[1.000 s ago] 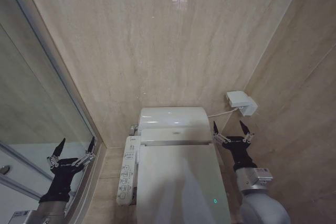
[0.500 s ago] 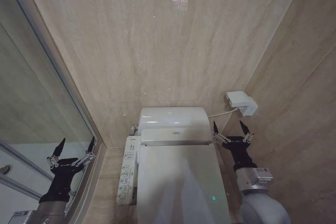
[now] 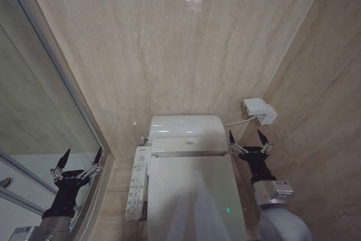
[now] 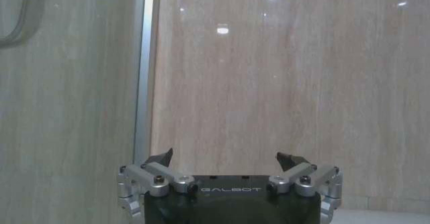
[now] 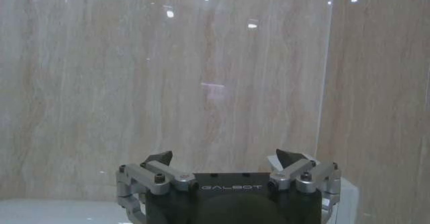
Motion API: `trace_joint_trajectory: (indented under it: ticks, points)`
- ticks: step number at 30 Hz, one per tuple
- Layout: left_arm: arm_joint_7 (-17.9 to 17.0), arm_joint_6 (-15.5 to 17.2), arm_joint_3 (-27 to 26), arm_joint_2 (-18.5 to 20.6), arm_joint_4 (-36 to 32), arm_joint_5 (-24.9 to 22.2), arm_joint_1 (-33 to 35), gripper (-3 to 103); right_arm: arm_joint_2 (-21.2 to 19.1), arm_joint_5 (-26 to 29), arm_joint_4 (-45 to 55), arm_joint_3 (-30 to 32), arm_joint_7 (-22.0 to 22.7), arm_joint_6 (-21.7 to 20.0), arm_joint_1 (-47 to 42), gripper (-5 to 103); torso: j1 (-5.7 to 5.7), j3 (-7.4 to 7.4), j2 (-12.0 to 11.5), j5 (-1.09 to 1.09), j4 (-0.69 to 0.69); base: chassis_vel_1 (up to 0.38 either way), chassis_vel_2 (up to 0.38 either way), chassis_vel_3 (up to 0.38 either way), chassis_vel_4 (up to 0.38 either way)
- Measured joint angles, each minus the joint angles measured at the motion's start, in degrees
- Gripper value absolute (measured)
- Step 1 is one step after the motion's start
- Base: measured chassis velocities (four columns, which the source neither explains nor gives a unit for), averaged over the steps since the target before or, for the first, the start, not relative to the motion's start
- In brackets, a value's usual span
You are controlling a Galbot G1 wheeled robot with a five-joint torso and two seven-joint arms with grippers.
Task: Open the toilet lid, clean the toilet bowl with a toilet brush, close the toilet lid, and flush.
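Note:
The white toilet lid [image 3: 194, 196] lies shut over the toilet bowl, which is hidden beneath it, low in the middle of the head view; a small green light [image 3: 228, 210] glows near its right edge. A white button panel [image 3: 136, 190] runs along the toilet's left side. My left gripper [image 3: 82, 154] hangs open to the left of the toilet, beside the glass shower wall, holding nothing. To the right of the lid's rear end, my right gripper [image 3: 247, 136] stands open and empty. Both wrist views face the beige wall with open grippers [image 4: 227, 157] [image 5: 225, 157]. The toilet brush is out of view.
A glass shower enclosure with a metal frame [image 3: 67, 91] stands close on the left. Beige tiled walls close in behind and on the right. A white wall box [image 3: 259, 110] with a cable sits above the right gripper. The white tank housing [image 3: 186, 126] is behind the lid.
The view has shifted very slightly, so the green light on the toilet sits a little higher and further left. Both grippers stay where they were, open.

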Motion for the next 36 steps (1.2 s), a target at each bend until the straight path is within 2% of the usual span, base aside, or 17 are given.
trace_joint_trajectory:
  ticks: [13,17,18,21,22,24,27,28,30,31,32,36]
  points:
    - [0.1,0.64,0.43,0.0,0.1,0.25,-0.5,100,0.0,0.0,0.0,0.0,0.0,0.0,0.0,100,0.0,0.0,0.0,0.01,0.02,0.0,0.0,0.0,0.0]
    - [1.8,8.21,5.2,-0.08,1.67,3.48,-5.71,100,0.0,0.0,0.0,0.0,0.0,0.0,0.0,100,0.0,0.0,0.0,0.0,-0.01,0.0,0.0,0.0,0.0]
    - [1.8,8.21,5.2,-0.08,1.67,3.48,-5.71,100,0.0,0.0,0.0,0.0,0.0,0.0,0.0,100,0.0,0.0,0.0,0.0,-0.01,0.0,0.0,0.0,0.0]
    - [3.3,14.69,9.25,-0.17,3.06,6.29,-10.14,100,0.0,0.0,0.01,0.0,0.0,0.0,0.0,100,0.0,0.0,0.0,0.0,0.0,0.0,0.0,0.0,0.0]
    - [3.3,14.69,9.25,-0.17,3.06,6.29,-10.14,100,0.0,0.0,0.01,0.0,0.0,0.0,0.0,100,0.0,0.0,0.0,0.0,0.0,0.0,0.0,0.0,0.0]
    - [4.38,18.59,12.08,-0.3,4.07,7.91,-13.28,100,0.0,0.0,0.0,0.01,0.0,0.0,0.0,100,0.0,0.0,0.0,0.01,0.0,0.0,0.0,0.0,0.0]
    - [5.08,18.75,13.66,-0.72,4.66,8.03,-15.27,100,0.0,0.0,0.01,0.02,0.0,0.0,0.0,100,0.01,0.01,-0.01,-0.02,-0.04,0.0,0.0,0.0,0.0]
    - [4.75,18.71,13.38,-0.69,4.05,8.05,-15.6,100,0.0,0.0,0.01,0.0,0.0,0.0,0.0,100,0.01,0.01,-0.01,0.01,0.01,0.0,0.0,0.0,0.0]
    - [3.97,18.67,10.29,-0.05,2.0,7.38,-16.3,100,0.0,0.0,0.01,0.0,0.0,0.0,-0.01,100,0.01,0.0,0.0,0.0,-0.01,0.0,0.0,0.0,0.0]
    - [3.8,18.54,8.12,0.52,1.19,6.92,-16.56,100,0.0,0.0,0.01,0.0,0.0,0.0,0.0,100,0.01,0.0,0.0,0.01,0.03,0.0,0.0,0.0,0.0]
    - [3.8,18.54,8.12,0.52,1.19,6.92,-16.56,100,0.0,0.0,0.01,0.0,0.0,0.0,0.0,100,0.01,0.0,0.0,0.01,0.03,0.0,0.0,0.0,0.0]
    - [3.17,18.04,1.83,2.92,-1.83,3.76,-16.56,100,0.0,0.01,0.01,0.0,0.0,0.0,0.0,100,0.01,0.0,0.0,0.01,0.0,0.0,0.0,0.0,0.0]
